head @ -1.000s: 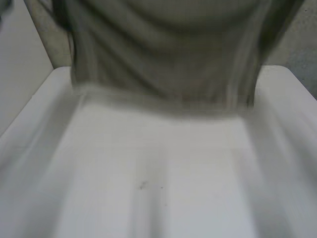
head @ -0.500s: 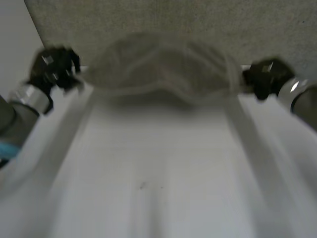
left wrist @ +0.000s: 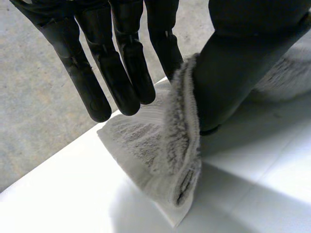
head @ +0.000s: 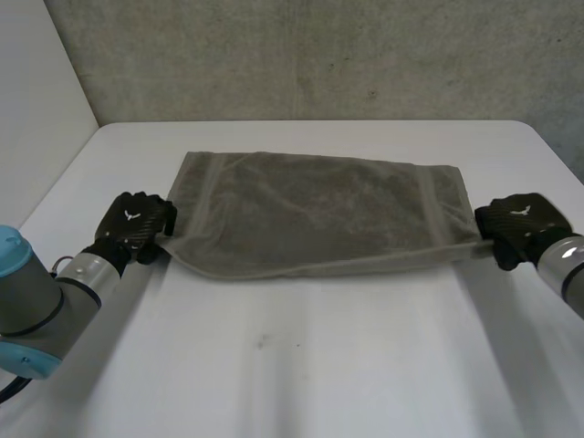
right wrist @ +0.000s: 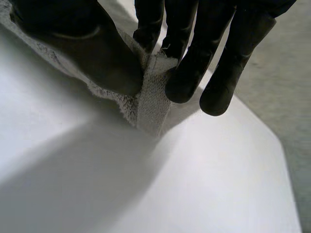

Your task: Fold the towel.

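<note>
I see the towel (head: pixel 315 214) spread wide across the far half of the white table (head: pixel 301 365), its long sides running parallel to the table's far edge, with a strip of bare tabletop between the two. It looks to lie in two layers, a stitched hem band near each short end. My left hand (head: pixel 137 224) is at the towel's near left corner and my right hand (head: pixel 520 226) at its near right corner, and the near edge runs between them in a shallow curve. In the left wrist view the thumb (left wrist: pixel 233 73) presses the thick pile edge against the inner finger, so that hand is pinched on the towel (left wrist: pixel 160 155), while the other fingers (left wrist: pixel 121 73) hang straight and free; the corner droops below the pinch and touches the table. In the right wrist view the thumb (right wrist: pixel 92 53) and fingers (right wrist: pixel 189 73) are nipped on the hem band (right wrist: pixel 148 102), whose tip reaches the tabletop. The near half of the table is bare and gives me broad room. The left hand sits close to the table's left edge. A grey concrete wall (head: pixel 319 55) stands beyond the far edge.
</note>
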You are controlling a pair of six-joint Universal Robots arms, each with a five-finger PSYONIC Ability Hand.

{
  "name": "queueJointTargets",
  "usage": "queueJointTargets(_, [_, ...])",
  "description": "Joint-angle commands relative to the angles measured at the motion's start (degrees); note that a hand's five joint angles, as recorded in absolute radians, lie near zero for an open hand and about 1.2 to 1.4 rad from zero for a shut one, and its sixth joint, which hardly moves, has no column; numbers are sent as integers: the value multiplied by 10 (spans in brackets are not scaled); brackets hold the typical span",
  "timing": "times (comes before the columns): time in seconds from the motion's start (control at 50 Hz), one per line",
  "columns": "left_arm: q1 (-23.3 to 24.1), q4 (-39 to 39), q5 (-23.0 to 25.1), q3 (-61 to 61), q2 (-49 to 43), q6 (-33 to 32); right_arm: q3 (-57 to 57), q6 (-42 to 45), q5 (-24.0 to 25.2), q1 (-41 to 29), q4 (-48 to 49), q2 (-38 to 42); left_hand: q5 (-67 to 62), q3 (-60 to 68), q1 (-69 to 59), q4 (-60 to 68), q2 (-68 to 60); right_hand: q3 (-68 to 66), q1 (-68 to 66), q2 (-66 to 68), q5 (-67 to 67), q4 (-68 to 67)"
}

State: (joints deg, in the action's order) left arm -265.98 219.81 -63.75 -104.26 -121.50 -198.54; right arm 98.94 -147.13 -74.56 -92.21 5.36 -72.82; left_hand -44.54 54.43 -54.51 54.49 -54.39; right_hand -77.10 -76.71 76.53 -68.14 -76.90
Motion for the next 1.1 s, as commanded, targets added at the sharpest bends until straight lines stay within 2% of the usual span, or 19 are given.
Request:
queueJointTargets(0.02, [-9, 2, -1, 1, -4, 2, 8, -20, 15, 29, 14, -13, -36, 37, -36, 37, -38, -29, -33, 35, -19, -31])
queueJointTargets(0.4, [-21, -5, 6, -18, 20, 0, 13, -21, 12, 31, 20, -8, 108, -107, 108, -108, 107, -29, -33, 35, -19, -31])
queueJointTargets(0.68, [-21, -3, 9, -13, 10, 0, 10, -19, 12, 33, 20, -7, 80, -79, 80, -79, 78, -29, -33, 35, -19, -31])
queueJointTargets(0.8, [-20, -2, 9, -6, -7, -1, 9, -18, 12, 33, 20, -7, -11, 12, -11, 11, -12, -29, -33, 35, -19, -31])
queueJointTargets(0.82, [-20, -2, 9, -2, -9, -1, 9, -19, 12, 33, 20, -7, -83, 84, -83, 83, -84, -29, -33, 35, -19, -31])
queueJointTargets(0.84, [-20, -2, 9, -2, -9, -1, 8, -18, 12, 33, 20, -7, -83, 84, -84, 84, -85, -29, -33, 35, -19, -31])
queueJointTargets(0.86, [-20, -2, 9, 1, -12, -1, 8, -18, 12, 33, 20, -7, -140, 141, -140, 140, -141, -29, -33, 35, -19, -31])
queueJointTargets(0.88, [-20, -2, 8, 3, -13, -1, 8, -18, 12, 33, 20, -7, -244, 245, -244, 244, -245, -29, -33, 35, -19, -31])
queueJointTargets(1.0, [-21, -3, 7, 4, -6, -22, 6, -17, 12, 34, 18, -10, -255, 256, -255, 255, -256, -29, -33, 35, -19, -31])
queueJointTargets(1.1, [-39, -39, 2, -36, 74, -92, -2, -9, 9, 33, 3, -18, -255, 256, -255, 255, -256, -29, -33, 35, -19, -31])
